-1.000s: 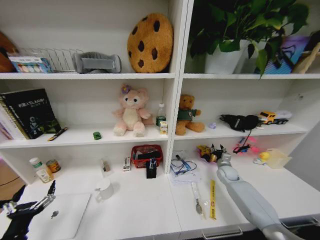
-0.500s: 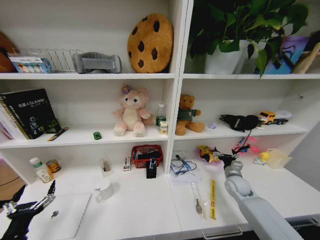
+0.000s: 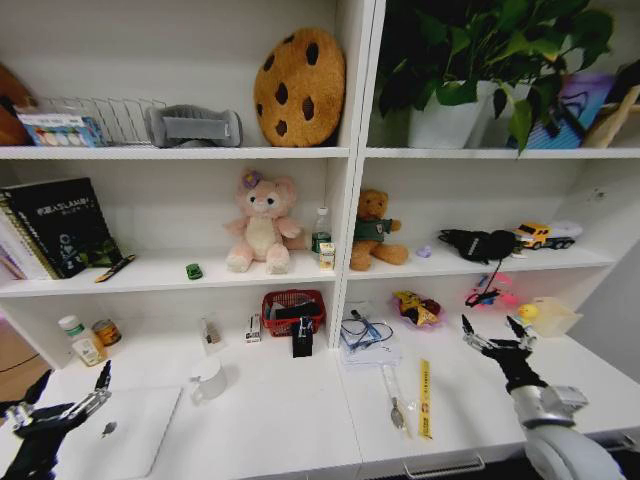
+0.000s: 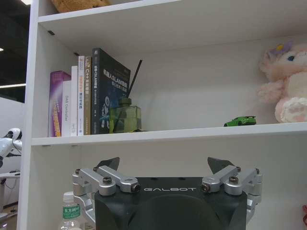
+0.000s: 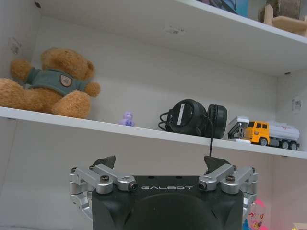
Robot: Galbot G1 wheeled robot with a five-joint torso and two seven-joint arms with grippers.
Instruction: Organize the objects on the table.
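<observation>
A tall white shelving unit (image 3: 355, 200) rises behind the long white table (image 3: 300, 420), its shelves crowded with plush toys, books and a potted plant. On the table's front left corner lies the closed silver laptop (image 3: 125, 430), and just beside its left edge the left end effector (image 3: 55, 400) hangs low with its fingers spread open, holding nothing. Over the right end of the table, near the front edge, the right end effector (image 3: 497, 335) is raised above the surface, its fingers also spread apart and empty. Between the two, near the front edge right of the middle, a wrapped spoon (image 3: 393, 395) lies beside a long yellow packet (image 3: 425, 398), with a white mug (image 3: 208, 380) standing to the right of the laptop. The tiny green toy car (image 3: 194, 271) sits on the shelf above the table's left half, left of the pink plush rabbit (image 3: 262, 222). A red wire basket (image 3: 293, 310) stands at the back of the table near the middle.
</observation>
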